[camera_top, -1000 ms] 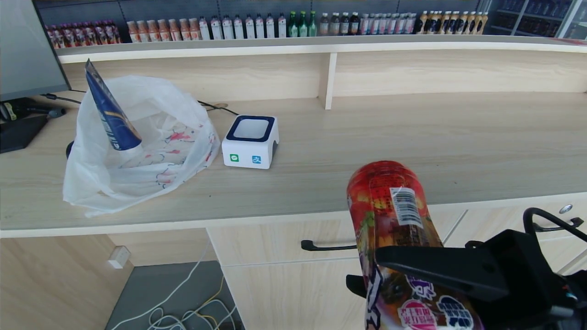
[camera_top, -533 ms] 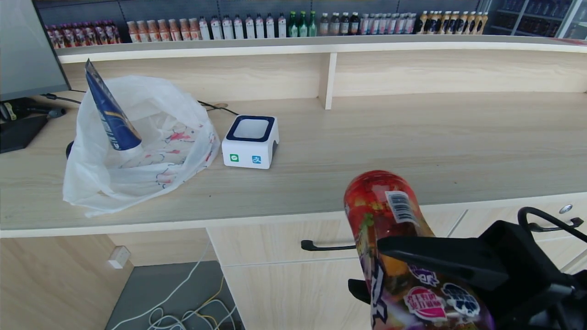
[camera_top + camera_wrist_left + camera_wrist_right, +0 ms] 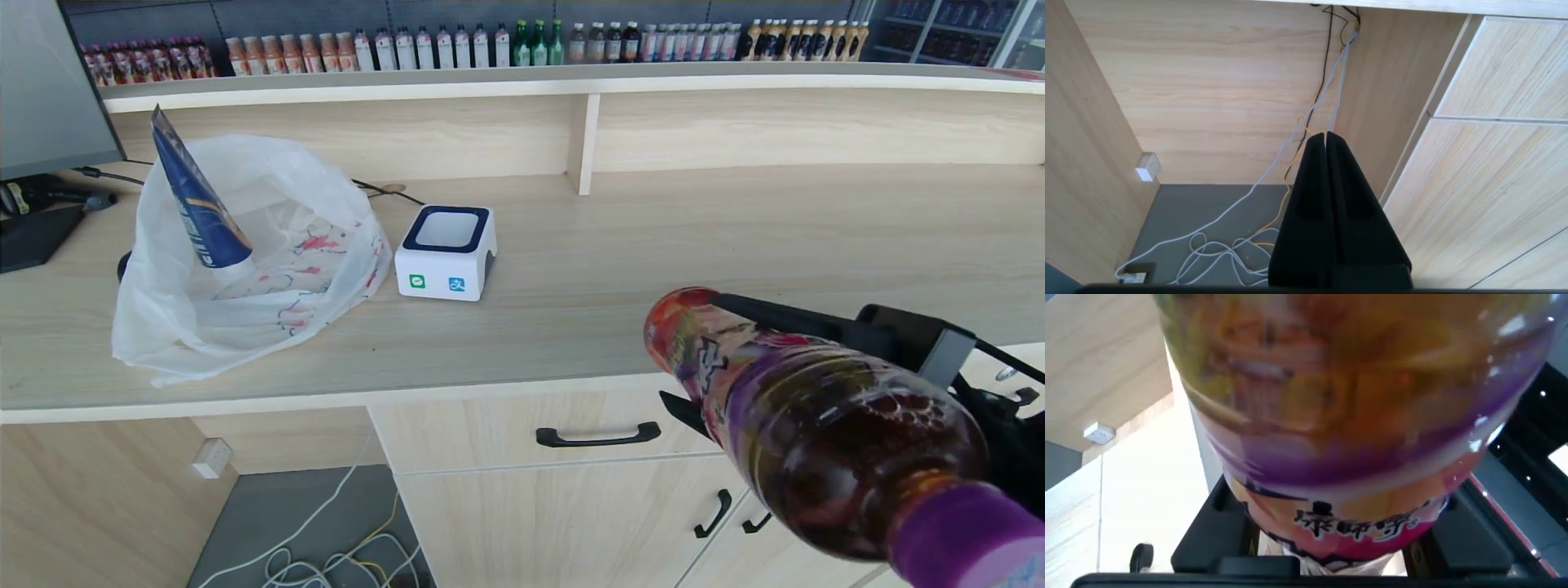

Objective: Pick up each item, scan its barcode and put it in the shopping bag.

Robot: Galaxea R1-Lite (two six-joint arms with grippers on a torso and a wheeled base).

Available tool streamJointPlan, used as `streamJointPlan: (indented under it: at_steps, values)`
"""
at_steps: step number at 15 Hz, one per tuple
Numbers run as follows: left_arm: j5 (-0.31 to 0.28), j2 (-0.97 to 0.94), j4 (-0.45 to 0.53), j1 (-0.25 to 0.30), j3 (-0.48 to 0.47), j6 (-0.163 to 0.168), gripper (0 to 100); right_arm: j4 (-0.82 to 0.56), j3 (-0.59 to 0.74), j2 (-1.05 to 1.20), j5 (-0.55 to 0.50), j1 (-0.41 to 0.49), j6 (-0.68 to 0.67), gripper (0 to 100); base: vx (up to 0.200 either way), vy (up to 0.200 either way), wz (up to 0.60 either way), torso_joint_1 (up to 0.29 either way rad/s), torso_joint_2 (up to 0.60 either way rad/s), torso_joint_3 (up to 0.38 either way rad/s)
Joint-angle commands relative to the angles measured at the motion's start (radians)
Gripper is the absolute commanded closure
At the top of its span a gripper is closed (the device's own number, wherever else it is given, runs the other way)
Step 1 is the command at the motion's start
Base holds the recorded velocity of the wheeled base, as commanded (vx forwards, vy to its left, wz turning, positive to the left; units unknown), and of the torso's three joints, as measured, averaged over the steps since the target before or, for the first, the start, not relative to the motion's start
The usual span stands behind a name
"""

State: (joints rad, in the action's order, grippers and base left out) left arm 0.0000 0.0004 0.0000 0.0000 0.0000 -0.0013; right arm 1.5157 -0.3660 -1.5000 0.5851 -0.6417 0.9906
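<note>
Near the front edge of your pale wood bench point(image 3: 735, 245), the bottle point(image 3: 816, 416) hangs tilted in your right hand's point(image 3: 694, 351) grip. It could slip, or its barcode could miss the scanner point(image 3: 446, 251) beside the slumped shopping bag point(image 3: 245, 327). Your left hand point(image 3: 1326, 143) is pressed shut, empty, low by the cupboards. Drink shelves line the room behind.

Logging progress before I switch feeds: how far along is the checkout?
Done: a blue tube stands in the shopping bag. In hand: the right gripper clamps a drink bottle, well right of the scanner. Left, apparently: scanning and bagging it.
</note>
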Motion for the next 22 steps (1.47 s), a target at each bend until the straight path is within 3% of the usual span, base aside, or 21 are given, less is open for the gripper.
streamJointPlan:
  at_steps: [1,3,5,9,12,16,20,22]
  values:
    - [0.0,0.0,0.0,0.0,0.0,0.001,100,0.004,-0.013,0.001,-0.036,0.074,-0.104,100,0.0,0.0,0.0,0.0,0.0,0.0]
    - [0.0,0.0,0.0,0.0,0.0,0.001,100,-0.006,-0.024,-0.008,-0.05,0.112,-0.152,100,0.0,0.0,0.0,0.0,0.0,0.0]
    - [0.0,0.0,0.0,0.0,0.0,0.001,100,-0.011,-0.048,-0.045,-0.159,0.106,-0.276,100,0.0,0.0,0.0,0.0,0.0,0.0]
    - [0.0,0.0,0.0,0.0,0.0,0.0,100,-0.081,-0.157,-0.063,-0.281,0.085,-0.555,100,0.0,0.0,0.0,0.0,0.0,0.0]
    - [0.0,0.0,0.0,0.0,0.0,0.0,100,-0.161,-0.266,-0.06,-0.481,0.089,-0.825,100,0.0,0.0,0.0,0.0,0.0,0.0]
    - [0.0,0.0,0.0,0.0,0.0,0.0,100,-0.318,-0.401,-0.072,-0.548,0.172,-0.88,100,0.0,0.0,0.0,0.0,0.0,0.0]
    - [0.0,0.0,0.0,0.0,0.0,0.0,100,-0.296,-0.413,-0.085,-0.669,0.158,-1.026,100,0.0,0.0,0.0,0.0,0.0,0.0]
    - [0.0,0.0,0.0,0.0,0.0,0.001,100,-0.273,-0.366,-0.066,-0.674,0.162,-1.026,100,0.0,0.0,0.0,0.0,0.0,0.0]
